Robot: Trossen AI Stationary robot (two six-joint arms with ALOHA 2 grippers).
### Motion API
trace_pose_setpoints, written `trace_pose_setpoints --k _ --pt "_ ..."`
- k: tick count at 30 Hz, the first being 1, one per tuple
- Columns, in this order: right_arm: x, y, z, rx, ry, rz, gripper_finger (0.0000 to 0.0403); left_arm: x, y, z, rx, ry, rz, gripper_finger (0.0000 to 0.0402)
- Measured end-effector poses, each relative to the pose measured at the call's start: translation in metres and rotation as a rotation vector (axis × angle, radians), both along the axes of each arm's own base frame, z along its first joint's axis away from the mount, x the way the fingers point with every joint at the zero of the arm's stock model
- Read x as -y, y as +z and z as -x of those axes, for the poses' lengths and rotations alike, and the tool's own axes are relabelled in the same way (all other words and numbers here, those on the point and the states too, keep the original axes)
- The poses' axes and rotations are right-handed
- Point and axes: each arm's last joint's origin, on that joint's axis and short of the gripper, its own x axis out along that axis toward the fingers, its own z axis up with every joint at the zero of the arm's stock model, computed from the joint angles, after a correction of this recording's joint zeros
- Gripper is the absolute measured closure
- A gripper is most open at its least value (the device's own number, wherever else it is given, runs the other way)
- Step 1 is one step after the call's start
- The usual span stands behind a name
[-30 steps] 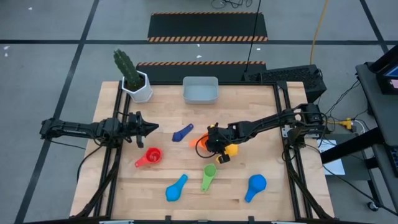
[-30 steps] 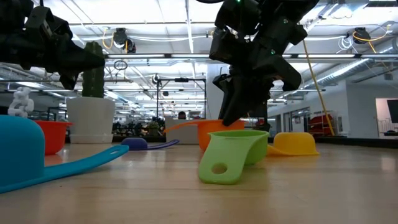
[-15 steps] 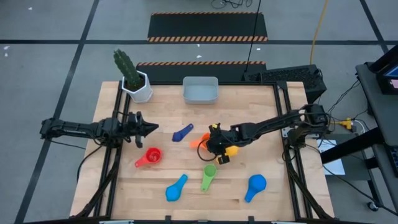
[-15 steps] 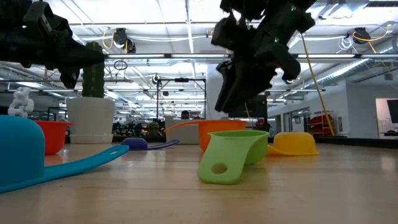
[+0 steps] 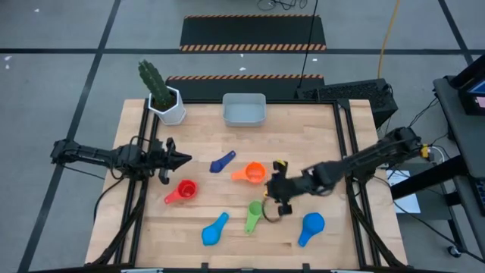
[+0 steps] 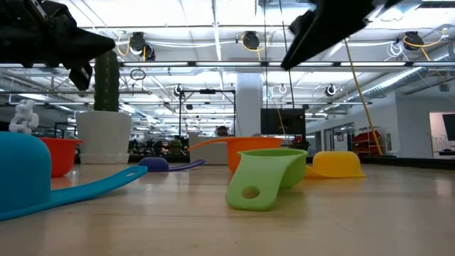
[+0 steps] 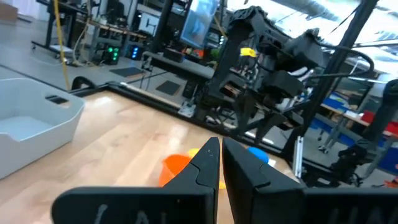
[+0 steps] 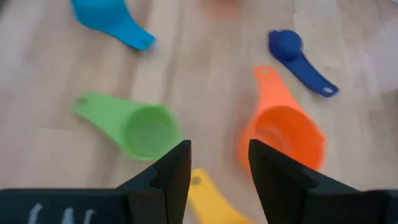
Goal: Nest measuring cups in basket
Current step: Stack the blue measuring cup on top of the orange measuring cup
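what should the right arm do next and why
Probably lower the right hand onto the green cup or yellow cup just under it. Its fingers are open with nothing between them, hovering above the table, and the basket at the far edge looks empty while the cups lie loose on the wood.

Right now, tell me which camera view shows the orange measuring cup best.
The high view: the orange measuring cup lies whole and unobstructed mid-table, bowl and handle visible. The right wrist view shows it close but blurred, beyond the open jaws. The low view shows it partly hidden behind the green cup. The left wrist view shows only a sliver.
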Motion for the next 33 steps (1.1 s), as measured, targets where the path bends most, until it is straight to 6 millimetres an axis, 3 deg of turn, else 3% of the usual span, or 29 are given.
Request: trace_pose_setpoints --k 7,14,22,33 --pt "-0.048 0.003 0.023 0.035 -0.018 -0.086 0.0248 0.004 0.005 -0.005 0.023 -0.017 0.007 0.0380" --pt "-0.078 0.003 0.044 0.046 -0.050 -0.173 0.0248 0.016 0.029 -0.026 -0.064 -0.072 -0.005 0.0380" --pt "-0.092 -0.004 0.068 -0.047 -0.182 -0.253 0.0248 0.051 0.054 -0.081 -0.213 -0.144 -0.155 0.0380" --pt "-0.103 -0.008 0.089 -0.111 -0.334 -0.366 0.0248 0.104 0.075 -0.157 -0.263 -0.230 -0.391 0.0380"
